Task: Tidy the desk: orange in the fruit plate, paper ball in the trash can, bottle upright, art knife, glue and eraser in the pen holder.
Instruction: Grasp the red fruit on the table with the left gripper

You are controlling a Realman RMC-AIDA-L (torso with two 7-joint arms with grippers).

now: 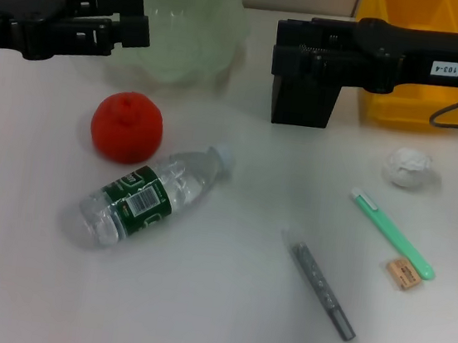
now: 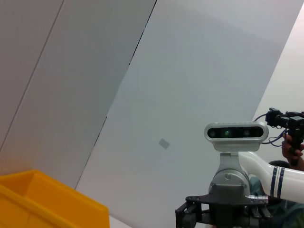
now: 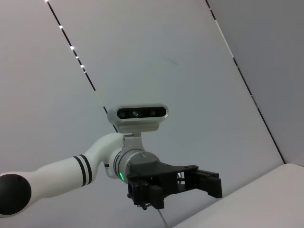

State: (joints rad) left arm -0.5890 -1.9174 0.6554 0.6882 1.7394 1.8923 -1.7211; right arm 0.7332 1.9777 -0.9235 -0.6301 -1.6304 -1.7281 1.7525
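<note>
Nothing is sorted yet: the bottle (image 1: 149,198) lies flat at the orange's (image 1: 126,128) five o'clock; both grippers hover, jaws open.

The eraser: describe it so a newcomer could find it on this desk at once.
Start at the yellow trash can at the far right of the desk, then come toward the near edge past the white paper ball. The eraser lies by the near tip of a long green art knife. It is a tiny tan block, the only squat one among slim sticks.
</note>
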